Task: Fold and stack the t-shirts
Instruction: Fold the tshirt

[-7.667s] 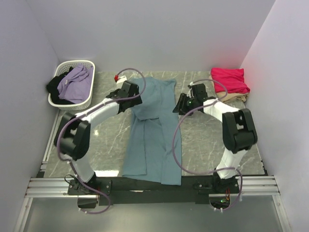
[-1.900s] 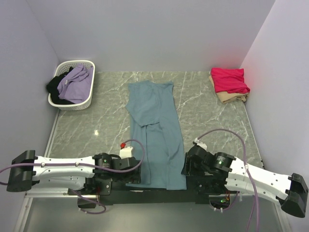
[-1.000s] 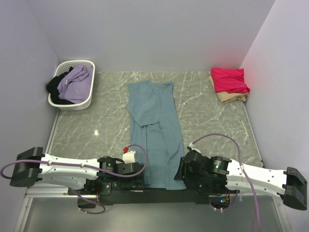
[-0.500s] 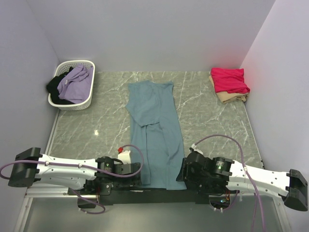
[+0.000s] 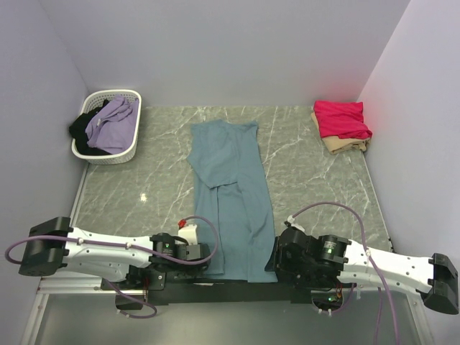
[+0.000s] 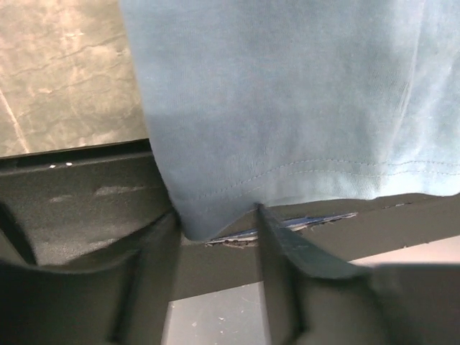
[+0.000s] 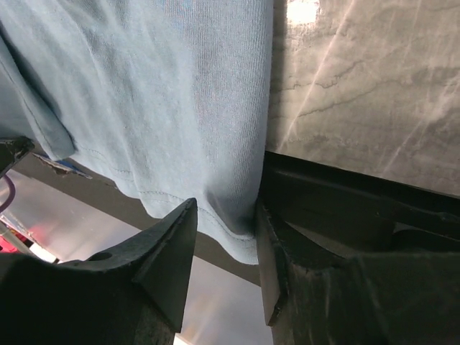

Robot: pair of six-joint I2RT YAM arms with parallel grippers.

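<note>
Closing on the hem corners of the teal-blue t-shirt (image 5: 228, 194), I have my left gripper (image 6: 215, 233) still part open around its near-left corner and my right gripper (image 7: 226, 230) narrowed around its near-right corner, both at the table's (image 5: 309, 172) near edge. That shirt lies lengthwise up the table's middle, sides folded in. Beyond it, far right, the crimson-pink t-shirt (image 5: 341, 118) sits on the beige t-shirt (image 5: 343, 145); far left stands the white basket (image 5: 108, 152) of clothes.

Beige t-shirt (image 5: 345, 146) mostly hidden under crimson t-shirt (image 5: 341, 118) — basket (image 5: 108, 154) clothes indistinct — teal t-shirt (image 6: 287, 93) cropped in wrist views.
</note>
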